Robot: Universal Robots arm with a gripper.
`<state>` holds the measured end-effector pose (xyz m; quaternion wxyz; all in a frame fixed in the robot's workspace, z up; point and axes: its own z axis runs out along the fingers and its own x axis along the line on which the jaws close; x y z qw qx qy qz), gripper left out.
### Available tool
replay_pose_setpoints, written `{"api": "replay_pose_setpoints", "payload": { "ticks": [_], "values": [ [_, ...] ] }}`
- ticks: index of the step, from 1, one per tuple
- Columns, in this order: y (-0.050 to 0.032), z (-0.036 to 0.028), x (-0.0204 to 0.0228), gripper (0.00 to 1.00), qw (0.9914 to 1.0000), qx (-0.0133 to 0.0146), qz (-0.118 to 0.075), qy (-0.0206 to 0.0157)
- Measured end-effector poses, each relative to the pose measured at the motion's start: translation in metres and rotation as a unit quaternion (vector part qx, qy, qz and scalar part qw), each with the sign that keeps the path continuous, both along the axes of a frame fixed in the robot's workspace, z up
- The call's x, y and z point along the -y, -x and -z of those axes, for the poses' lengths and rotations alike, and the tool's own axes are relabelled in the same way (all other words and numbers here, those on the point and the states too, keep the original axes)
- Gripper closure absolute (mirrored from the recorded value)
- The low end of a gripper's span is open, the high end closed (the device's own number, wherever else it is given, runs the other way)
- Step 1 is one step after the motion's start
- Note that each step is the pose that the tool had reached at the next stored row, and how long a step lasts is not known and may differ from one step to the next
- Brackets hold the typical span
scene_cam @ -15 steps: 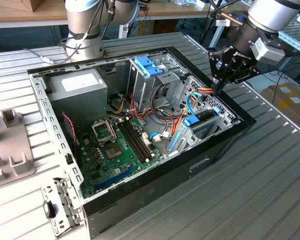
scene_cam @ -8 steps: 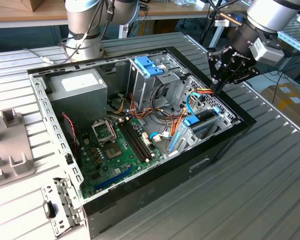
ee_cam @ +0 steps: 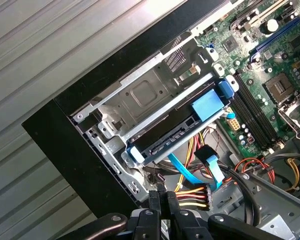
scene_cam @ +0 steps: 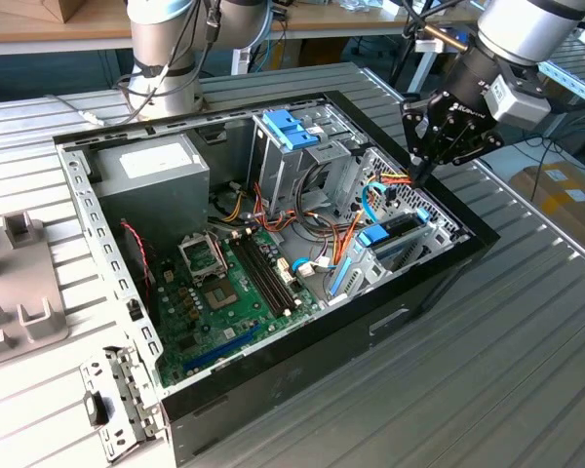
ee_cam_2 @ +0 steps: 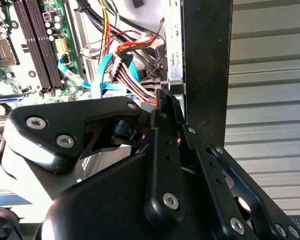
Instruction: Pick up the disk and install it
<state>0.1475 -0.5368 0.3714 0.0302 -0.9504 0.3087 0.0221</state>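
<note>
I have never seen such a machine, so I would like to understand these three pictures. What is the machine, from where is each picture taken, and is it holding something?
The machine is a robot arm working over an open computer case that lies on a ribbed metal table. The exterior view comes from a camera standing apart from the arm. Both wrist views come from cameras riding on the arm, looking down past its black end effector into the case. The end effector's fingers are together and hold nothing. The disk, with its blue frame, already sits in a metal bay at the case's corner. Inside the case you also see the green circuit board, coloured cables and a grey power box.
</note>
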Motion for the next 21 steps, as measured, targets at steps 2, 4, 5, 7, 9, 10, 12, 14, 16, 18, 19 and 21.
{"api": "replay_pose_setpoints", "payload": {
  "ticks": [2,4,5,7,9,10,12,14,16,18,19,21],
  "values": [
    [0.0011,0.0,0.0001,0.83,1.0,0.0,0.0,0.0],
    [0.0021,0.0001,0.0002,0.83,1.0,0.0,0.0,0.0],
    [0.003,0.0002,0.0004,0.83,1.0,0.0,0.0,0.0],
    [0.0043,0.0003,0.0007,0.83,1.0,0.0,0.0,0.0],
    [0.0053,0.0003,0.001,0.83,1.0,0.0,0.0,0.0],
    [0.0057,0.0004,0.0011,0.83,1.0,0.0,0.0,0.0],
    [0.0067,0.0006,0.0015,0.83,1.0,0.0,0.0,-0.0001],
    [0.0076,0.0006,0.0019,0.83,1.0,0.0,0.0,0.0001],
    [0.0119,0.0012,0.0042,0.83,1.0,0.0,0.0,0.0],
    [0.013,0.0023,0.0121,0.83,1.0,0.0,0.0,0.0],
    [0.013,0.0031,0.021,0.83,1.0,0.0,0.0,0.0],
    [0.0131,0.0032,0.0233,0.83,1.0,0.0,0.0,0.0]
  ]
}}
